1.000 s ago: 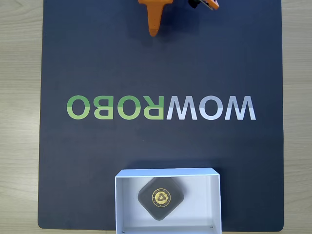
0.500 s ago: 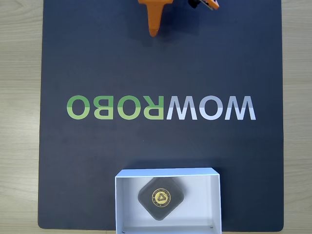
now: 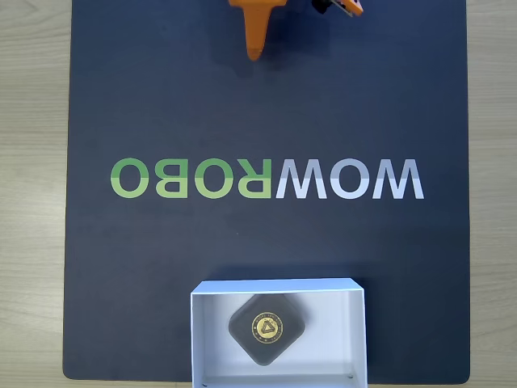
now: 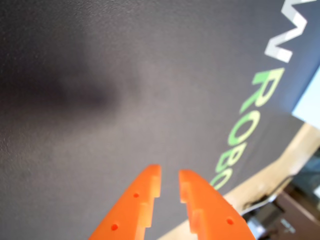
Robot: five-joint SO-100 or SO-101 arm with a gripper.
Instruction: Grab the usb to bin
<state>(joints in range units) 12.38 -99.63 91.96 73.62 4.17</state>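
Usb lying flat inside bin, roughly centred, corner-on, gold emblem up. Bin at near edge of dark mat on wooden counter. Orange fingers slightly apart with a narrow gap, pinching nothing, over bare mat, well apart from bin.

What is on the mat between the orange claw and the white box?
In the fixed view, between the gripper and the bin lies bare dark mat with the WOWROBO lettering printed across it.
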